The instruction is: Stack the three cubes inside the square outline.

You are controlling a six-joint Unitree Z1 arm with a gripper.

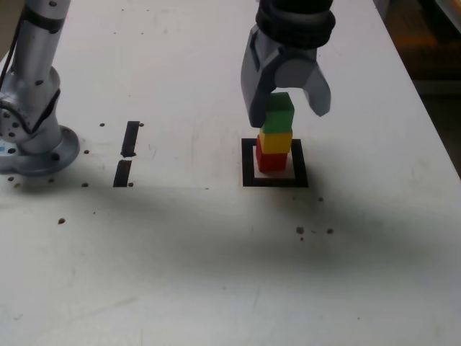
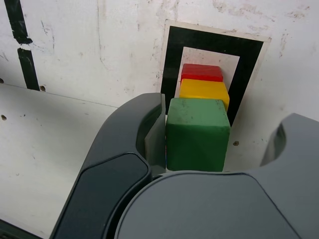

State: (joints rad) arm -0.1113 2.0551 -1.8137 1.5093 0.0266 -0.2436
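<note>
Stack of three solid-coloured cubes, complete by appearance: red block (image 1: 272, 160) lowest, inside black-taped square outline (image 1: 248, 164); yellow block (image 1: 276, 141) between; green block (image 1: 278, 115) on top. Grey two-jawed gripper (image 1: 292, 108), at twelve o'clock of the outline's centre in the exterior view: jaws wide, nothing gripped. Step: release. Next, presumably: straight lift, clearing green's side.

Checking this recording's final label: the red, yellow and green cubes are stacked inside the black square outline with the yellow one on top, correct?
Not quite: the exterior view shows the green cube on top, with the yellow cube in the middle.
</note>
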